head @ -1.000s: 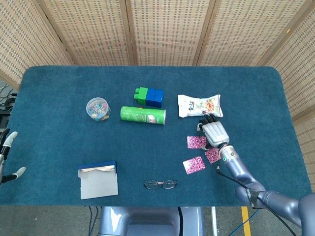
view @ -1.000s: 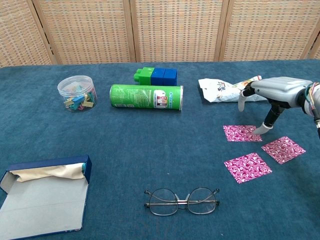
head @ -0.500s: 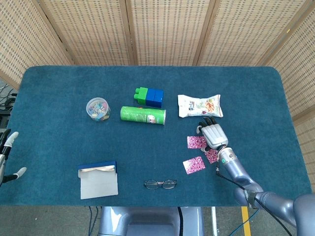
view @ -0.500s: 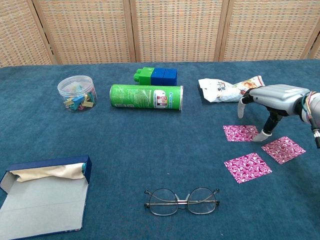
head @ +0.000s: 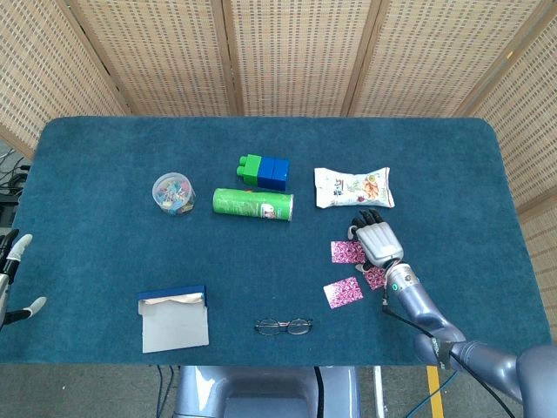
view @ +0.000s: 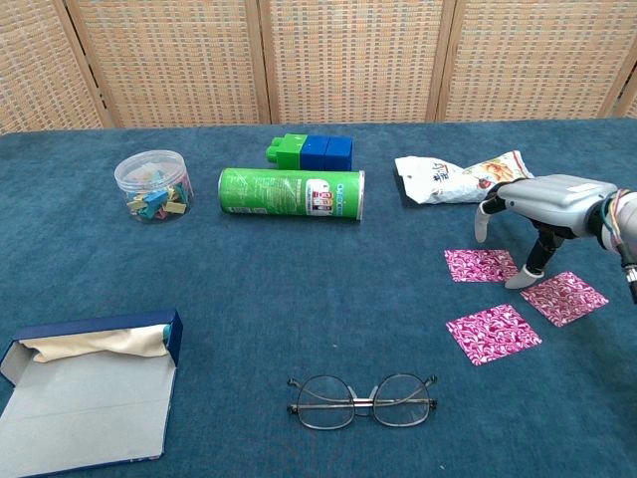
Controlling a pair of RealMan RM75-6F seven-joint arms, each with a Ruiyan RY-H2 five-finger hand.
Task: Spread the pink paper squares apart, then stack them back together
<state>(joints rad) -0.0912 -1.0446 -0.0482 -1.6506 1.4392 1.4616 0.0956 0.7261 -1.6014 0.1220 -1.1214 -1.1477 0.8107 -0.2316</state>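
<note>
A: How are the fingers (view: 525,276) of the right hand (view: 545,204) set?

B: They are spread, pointing down, and nothing is grasped. One tip is lowered to the surface (view: 299,299) in the gap between the far square (view: 481,265) and the right square (view: 563,297); whether either sheet is touched cannot be told. The left hand (head: 12,277) is seen only at the edge of the head view, fingers apart, nothing held.

A: Where are the squares, taken from the right hand?

B: Three are laid flat and separate. The far square is just left of the fingertip, the right square just beside it on the other side, and the near square (view: 494,332) below both, toward the glasses (view: 362,399). The spreading is judged done; the stacking is not yet done.

A: What could go wrong?

B: Thin paper on cloth may be crumpled or folded if it is pushed rather than lifted. A square may be dragged askew, so the stack would be left ragged. The snack bag (view: 456,176), just behind the hand, could be nudged by the knuckles.

A: And the containers?

B: A clear tub (view: 153,185), far left of the hand, is filled with small coloured clips. An open blue box (view: 90,388), near left, is lined with pale cloth. A green can (view: 291,193) is lying on its side; its contents cannot be seen.
</note>
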